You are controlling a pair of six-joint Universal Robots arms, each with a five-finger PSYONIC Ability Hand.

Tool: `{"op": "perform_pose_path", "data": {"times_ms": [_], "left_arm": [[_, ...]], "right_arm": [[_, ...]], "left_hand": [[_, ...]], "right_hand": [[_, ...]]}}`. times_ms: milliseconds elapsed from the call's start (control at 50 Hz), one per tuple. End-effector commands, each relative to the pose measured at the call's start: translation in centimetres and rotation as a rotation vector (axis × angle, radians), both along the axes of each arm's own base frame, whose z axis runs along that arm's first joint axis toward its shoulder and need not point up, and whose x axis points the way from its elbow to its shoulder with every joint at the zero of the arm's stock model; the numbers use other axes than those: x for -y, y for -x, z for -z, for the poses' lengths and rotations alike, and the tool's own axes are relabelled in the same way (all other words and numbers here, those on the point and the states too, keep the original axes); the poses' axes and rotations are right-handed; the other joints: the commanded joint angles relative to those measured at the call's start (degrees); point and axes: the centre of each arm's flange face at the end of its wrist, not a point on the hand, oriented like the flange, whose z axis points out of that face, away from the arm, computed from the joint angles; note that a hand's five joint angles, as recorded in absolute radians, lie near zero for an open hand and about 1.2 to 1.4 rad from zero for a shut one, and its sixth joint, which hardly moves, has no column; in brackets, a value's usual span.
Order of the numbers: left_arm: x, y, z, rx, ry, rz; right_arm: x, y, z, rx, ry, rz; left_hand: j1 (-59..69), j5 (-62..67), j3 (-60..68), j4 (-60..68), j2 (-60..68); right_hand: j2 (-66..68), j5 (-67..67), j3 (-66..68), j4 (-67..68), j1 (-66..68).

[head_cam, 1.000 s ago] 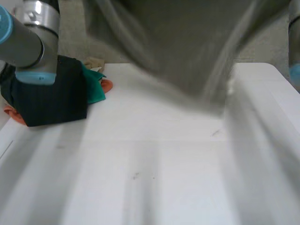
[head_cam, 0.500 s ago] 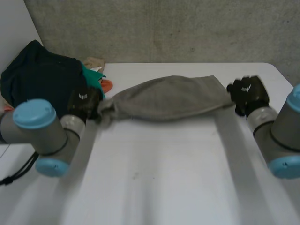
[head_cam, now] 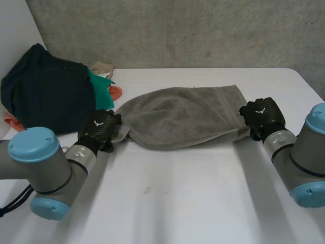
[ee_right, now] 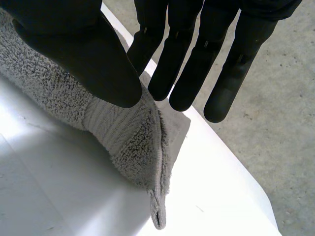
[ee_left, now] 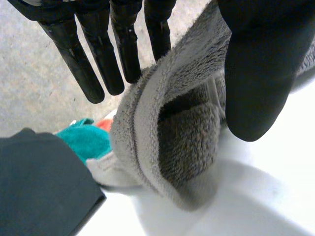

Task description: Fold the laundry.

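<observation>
Across the middle of the white table (head_cam: 177, 203) the grey towel (head_cam: 177, 119) lies stretched between both hands. It is broader and flatter than half a second ago, when it was bunched narrow. At its left end the left hand (head_cam: 99, 129) pinches the hem between thumb and straight fingers. The right hand (head_cam: 261, 116) pinches the right corner likewise. Both have drawn nearer. A pile of clothes (head_cam: 45, 91) sits far left.

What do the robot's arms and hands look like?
The left arm and right arm are fat, round grey tubes with light-blue caps on the joints. Each ends in a black hand. The left hand and right hand have long rounded fingers, a thick thumb and a little white mark on the back.
</observation>
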Motion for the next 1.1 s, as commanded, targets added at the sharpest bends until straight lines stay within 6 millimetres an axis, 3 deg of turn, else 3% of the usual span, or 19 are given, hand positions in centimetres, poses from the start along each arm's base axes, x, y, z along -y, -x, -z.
{"op": "perform_pose_path", "data": {"times_ms": [20,80,160,200,280,300,320,400,460,520,620,740,820,900,940,1000,1040,1080,1100], "left_arm": [[0.9,1.1,-0.3,-0.013,0.044,0.008],[1.3,1.1,0.1,-0.012,0.038,0.002],[1.5,0.6,-0.9,-0.023,0.058,-0.035],[1.3,0.3,-4.2,-0.060,0.125,-0.052],[-0.2,-0.4,-9.5,-0.139,0.219,-0.061],[-0.6,-0.6,-10.5,-0.158,0.234,-0.060],[-1.4,-1.2,-12.5,-0.189,0.256,-0.064],[-2.6,-3.6,-16.5,-0.210,0.259,-0.111],[-2.7,-5.2,-17.8,-0.190,0.223,-0.148],[-2.7,-6.3,-17.9,-0.151,0.116,-0.143],[-2.5,-6.7,-16.2,-0.118,-0.036,-0.129],[-0.2,-5.8,-11.8,-0.073,-0.176,-0.121],[2.8,-3.4,-9.0,-0.059,-0.221,-0.072],[5.4,-0.9,-8.7,-0.067,-0.172,-0.027],[6.6,-0.3,-9.1,-0.083,-0.131,-0.029],[9.8,0.8,-11.7,-0.128,0.045,-0.054],[11.9,1.1,-15.0,-0.200,0.233,-0.084],[12.6,1.5,-17.6,-0.244,0.379,-0.083],[12.9,1.7,-19.1,-0.275,0.466,-0.078]], "right_arm": [[-0.2,0.0,0.2,-0.006,-0.008,-0.001],[-0.1,0.1,0.1,-0.011,-0.003,0.005],[-0.1,0.2,-0.1,-0.022,-0.004,0.007],[-0.2,0.2,-0.5,-0.038,-0.011,0.006],[-1.1,0.6,-4.8,-0.113,0.027,-0.002],[-1.3,1.4,-6.6,-0.154,0.041,0.009],[-1.3,1.9,-7.3,-0.177,0.045,0.018],[-1.2,4.4,-10.8,-0.282,0.064,0.075],[-1.6,5.6,-14.1,-0.323,0.112,0.106],[-2.2,5.7,-15.8,-0.334,0.131,0.108],[-3.1,6.0,-15.8,-0.381,0.059,0.085],[-2.8,5.9,-13.2,-0.444,-0.060,0.050],[-0.1,5.6,-10.1,-0.430,-0.122,0.044],[2.5,5.6,-9.3,-0.390,-0.066,0.096],[4.6,5.4,-9.6,-0.372,0.017,0.139],[6.6,4.9,-10.8,-0.353,0.139,0.184],[8.3,3.7,-13.6,-0.306,0.316,0.226],[9.0,3.0,-16.2,-0.253,0.458,0.250],[9.3,2.3,-18.8,-0.191,0.605,0.266]], "left_hand": [[21.7,22.4,21.3,22.2,21.7],[48.6,49.3,48.2,49.1,48.6],[49.0,49.8,48.7,49.5,49.0],[49.0,49.8,48.7,49.5,49.0],[49.0,49.8,48.7,49.5,49.0],[49.0,49.8,48.7,49.5,49.0],[49.0,49.8,48.7,49.5,49.0],[49.0,49.8,48.7,49.5,49.0],[49.0,49.8,48.7,49.5,49.0],[49.0,49.8,48.7,49.5,49.0],[49.0,49.8,48.7,49.5,49.0],[49.0,49.8,48.7,49.5,49.0],[49.0,49.8,48.7,49.5,49.0],[49.0,49.8,48.7,49.5,49.0],[49.0,49.8,48.7,49.5,49.0],[49.0,49.8,48.7,49.5,49.0],[49.0,49.8,48.7,49.5,49.0],[49.0,49.8,48.7,49.5,49.0],[49.0,49.8,48.7,49.5,49.0]], "right_hand": [[12.7,11.6,11.8,11.4,14.9],[12.7,11.6,11.8,11.4,14.9],[12.7,11.6,11.8,11.4,14.9],[12.7,11.6,11.8,11.4,14.9],[12.7,11.6,11.8,11.4,14.9],[12.7,11.6,11.8,11.4,14.9],[12.7,11.6,11.8,11.4,14.9],[12.7,11.6,11.8,11.4,14.9],[12.7,11.6,11.8,11.4,14.9],[12.7,11.6,11.8,11.4,14.9],[12.7,11.6,11.8,11.4,14.9],[12.7,11.6,11.8,11.4,14.9],[12.7,11.6,11.8,11.4,14.9],[12.7,11.6,11.8,11.4,14.9],[12.7,11.6,11.8,11.4,14.9],[12.7,11.6,11.8,11.4,14.9],[12.7,11.6,11.8,11.4,14.9],[12.7,11.6,11.8,11.4,14.9],[12.7,11.6,11.8,11.4,14.9]]}}
